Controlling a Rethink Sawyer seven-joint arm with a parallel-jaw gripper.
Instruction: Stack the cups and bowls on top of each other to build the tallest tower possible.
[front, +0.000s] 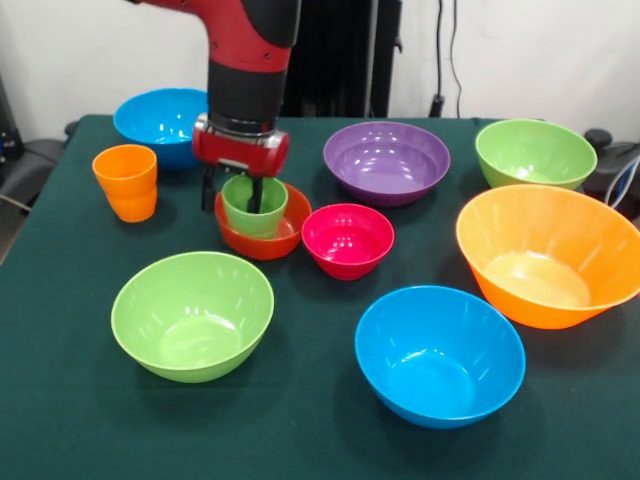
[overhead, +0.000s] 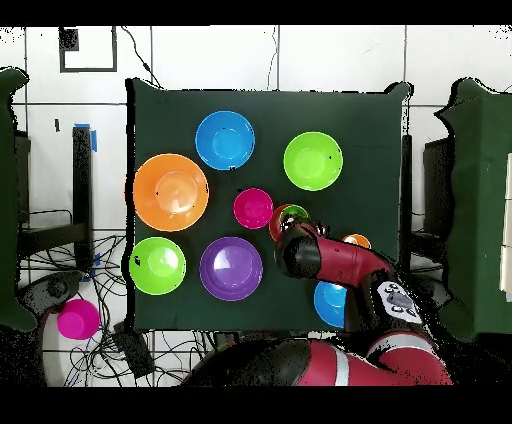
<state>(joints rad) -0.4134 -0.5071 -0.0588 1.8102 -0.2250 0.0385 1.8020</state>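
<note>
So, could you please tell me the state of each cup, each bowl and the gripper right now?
green cup: upright, inside the red-orange bowl.
red-orange bowl: upright, holding the green cup.
orange cup: upright, alone.
pink bowl: upright, empty.
purple bowl: upright, empty.
lime bowls: upright, empty.
blue bowls: upright, unstacked.
large orange bowl: upright, empty.
gripper: at the green cup's rim.

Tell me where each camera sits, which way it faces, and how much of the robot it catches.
Front view: across the table, facing the robot; the red and black arm descends to the claw at the light green plastic cup in the small red-orange bowl.
Overhead view: above, looking straight down; the arm enters from the bottom edge, covering the claw.
Shared: the purple bowl, turned half round.
</note>
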